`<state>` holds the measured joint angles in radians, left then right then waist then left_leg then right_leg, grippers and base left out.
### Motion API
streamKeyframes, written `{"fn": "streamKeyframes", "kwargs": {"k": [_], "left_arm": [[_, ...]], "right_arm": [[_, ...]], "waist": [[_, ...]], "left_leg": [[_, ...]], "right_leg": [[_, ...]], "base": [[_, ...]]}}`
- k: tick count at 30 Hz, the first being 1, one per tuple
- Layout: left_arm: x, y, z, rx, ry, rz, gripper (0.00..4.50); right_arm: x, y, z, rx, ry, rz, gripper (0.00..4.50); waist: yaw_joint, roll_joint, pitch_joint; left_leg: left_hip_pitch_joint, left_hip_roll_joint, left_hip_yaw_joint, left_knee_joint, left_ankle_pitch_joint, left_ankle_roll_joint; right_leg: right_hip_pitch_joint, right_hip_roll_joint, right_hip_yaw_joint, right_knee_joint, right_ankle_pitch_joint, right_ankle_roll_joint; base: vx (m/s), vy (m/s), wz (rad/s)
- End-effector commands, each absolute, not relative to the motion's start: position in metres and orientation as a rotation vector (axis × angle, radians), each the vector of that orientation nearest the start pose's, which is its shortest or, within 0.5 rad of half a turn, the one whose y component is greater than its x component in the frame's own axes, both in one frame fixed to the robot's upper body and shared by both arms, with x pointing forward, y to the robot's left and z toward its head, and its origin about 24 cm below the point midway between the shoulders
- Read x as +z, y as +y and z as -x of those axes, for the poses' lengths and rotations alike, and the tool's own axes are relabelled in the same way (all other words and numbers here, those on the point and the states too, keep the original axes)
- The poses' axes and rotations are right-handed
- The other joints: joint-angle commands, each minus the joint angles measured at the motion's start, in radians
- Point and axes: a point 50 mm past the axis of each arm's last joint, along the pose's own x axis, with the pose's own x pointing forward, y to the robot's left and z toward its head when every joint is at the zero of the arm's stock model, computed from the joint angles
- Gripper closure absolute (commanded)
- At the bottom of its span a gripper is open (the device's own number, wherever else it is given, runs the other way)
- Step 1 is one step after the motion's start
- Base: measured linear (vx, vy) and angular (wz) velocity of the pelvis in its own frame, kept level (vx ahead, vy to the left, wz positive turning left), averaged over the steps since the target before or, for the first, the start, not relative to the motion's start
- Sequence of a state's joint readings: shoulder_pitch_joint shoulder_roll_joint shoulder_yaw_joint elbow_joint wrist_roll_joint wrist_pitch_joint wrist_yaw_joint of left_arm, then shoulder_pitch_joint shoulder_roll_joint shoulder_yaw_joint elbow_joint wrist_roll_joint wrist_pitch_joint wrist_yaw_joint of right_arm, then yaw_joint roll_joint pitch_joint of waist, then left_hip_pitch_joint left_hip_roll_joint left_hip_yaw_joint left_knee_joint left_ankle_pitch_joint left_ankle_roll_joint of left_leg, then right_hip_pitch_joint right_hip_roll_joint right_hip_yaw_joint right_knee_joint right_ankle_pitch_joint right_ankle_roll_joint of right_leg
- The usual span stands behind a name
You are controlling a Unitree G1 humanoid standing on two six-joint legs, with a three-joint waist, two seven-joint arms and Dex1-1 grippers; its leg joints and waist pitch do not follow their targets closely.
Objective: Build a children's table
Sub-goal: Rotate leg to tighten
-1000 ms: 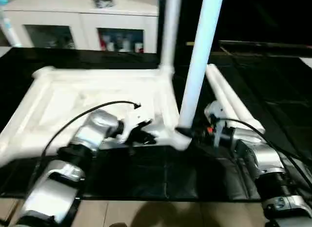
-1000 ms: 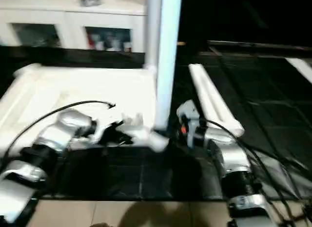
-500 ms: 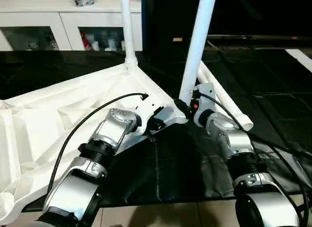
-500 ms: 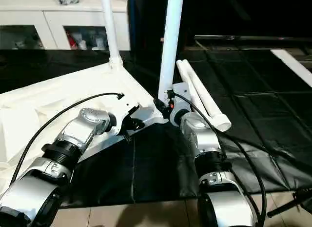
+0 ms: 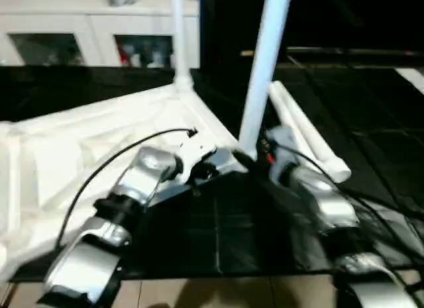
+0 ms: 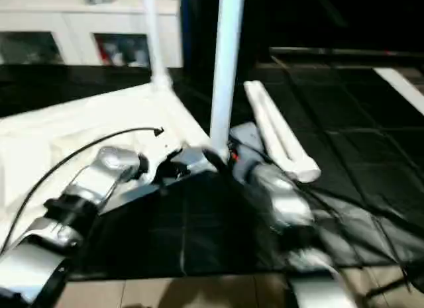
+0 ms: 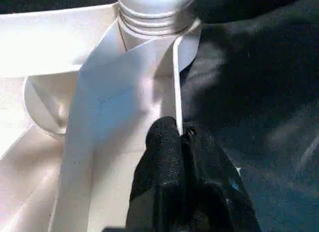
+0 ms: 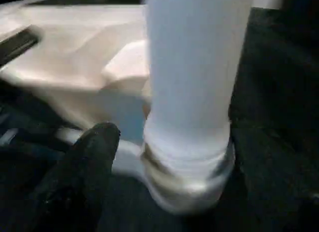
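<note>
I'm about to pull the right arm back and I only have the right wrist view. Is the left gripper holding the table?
Observer: Yes. The left gripper is shut on the thin rim of the children's table, close to the socket of the near leg.
Operator: Are there any legs not fitted yet?
Observer: Two loose legs lie side by side on the black mat, on the robot's right of the table.
</note>
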<state>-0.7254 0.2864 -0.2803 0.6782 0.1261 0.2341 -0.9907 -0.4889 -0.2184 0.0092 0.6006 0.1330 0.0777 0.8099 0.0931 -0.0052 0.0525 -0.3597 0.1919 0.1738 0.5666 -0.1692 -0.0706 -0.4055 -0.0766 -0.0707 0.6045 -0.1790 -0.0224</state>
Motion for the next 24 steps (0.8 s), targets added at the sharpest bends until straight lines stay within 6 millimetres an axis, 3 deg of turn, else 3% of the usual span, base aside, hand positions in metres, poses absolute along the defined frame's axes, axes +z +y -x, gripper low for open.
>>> {"fn": "streamKeyframes", "kwargs": {"k": [1,5,8,10,11,16,17,21,24], "left_arm": [[0.069,0.112,-0.342,-1.21,0.442,-0.514,4.5],[0.068,0.121,-0.334,-1.341,0.452,-0.581,4.5],[0.066,0.128,-0.327,-1.454,0.475,-0.65,4.5],[0.066,0.129,-0.326,-1.47,0.478,-0.659,4.5],[0.066,0.129,-0.324,-1.49,0.481,-0.667,4.5],[0.065,0.131,-0.318,-1.602,0.491,-0.703,4.5],[0.065,0.131,-0.317,-1.619,0.492,-0.707,4.5],[0.066,0.128,-0.316,-1.659,0.479,-0.705,4.5],[0.066,0.124,-0.314,-1.683,0.467,-0.696,4.5]], "right_arm": [[0.042,-0.147,-0.318,0.934,0.238,0.023,0.27],[0.052,-0.163,-0.316,1.009,0.247,0.02,0.03],[0.061,-0.173,-0.312,1.133,0.274,0.042,0.03],[0.062,-0.175,-0.311,1.153,0.279,0.05,0.03],[0.063,-0.176,-0.311,1.176,0.285,0.06,0.03],[0.07,-0.173,-0.308,1.335,0.289,0.095,0.03],[0.07,-0.171,-0.308,1.365,0.295,0.094,0.3],[0.07,-0.165,-0.308,1.422,0.309,0.088,0.42],[0.068,-0.159,-0.308,1.465,0.329,0.074,0.78]], "waist": [[0.005,0.001,-0.065],[0.01,-0.004,-0.066],[0.026,-0.001,-0.067],[0.029,-0.001,-0.066],[0.031,-0.007,-0.066],[0.038,-0.007,-0.067],[0.041,-0.01,-0.066],[0.049,-0.008,-0.067],[0.051,-0.01,-0.068]], "left_leg": [[0.002,0.032,-0.007,-0.056,-0.203,0.061],[0.001,0.035,-0.004,-0.053,-0.187,0.071],[0.005,0.04,-0.004,-0.051,-0.184,0.077],[0.005,0.041,-0.003,-0.051,-0.186,0.076],[0.005,0.041,-0.002,-0.051,-0.182,0.071],[0.003,0.042,-0.003,-0.05,-0.18,0.069],[0.004,0.042,-0.002,-0.049,-0.181,0.068],[0.006,0.043,-0.003,-0.05,-0.181,0.062],[0.006,0.043,-0.003,-0.049,-0.184,0.057]], "right_leg": [[0.062,-0.068,0.045,-0.076,-0.188,-0.194],[0.062,-0.066,0.044,-0.073,-0.167,-0.212],[0.059,-0.067,0.043,-0.069,-0.161,-0.22],[0.058,-0.067,0.043,-0.068,-0.161,-0.221],[0.057,-0.068,0.044,-0.067,-0.159,-0.222],[0.057,-0.072,0.043,-0.066,-0.176,-0.221],[0.056,-0.072,0.044,-0.066,-0.185,-0.219],[0.054,-0.072,0.043,-0.064,-0.195,-0.22],[0.053,-0.073,0.043,-0.063,-0.199,-0.221]], "base": [[0.0,0.0,0.0],[0.0,0.0,0.0],[0.0,0.0,0.0],[0.0,0.0,0.0],[0.0,0.0,0.0],[0.0,0.0,0.0],[0.0,0.0,0.0],[0.0,0.0,0.0],[0.0,0.0,0.0]]}}
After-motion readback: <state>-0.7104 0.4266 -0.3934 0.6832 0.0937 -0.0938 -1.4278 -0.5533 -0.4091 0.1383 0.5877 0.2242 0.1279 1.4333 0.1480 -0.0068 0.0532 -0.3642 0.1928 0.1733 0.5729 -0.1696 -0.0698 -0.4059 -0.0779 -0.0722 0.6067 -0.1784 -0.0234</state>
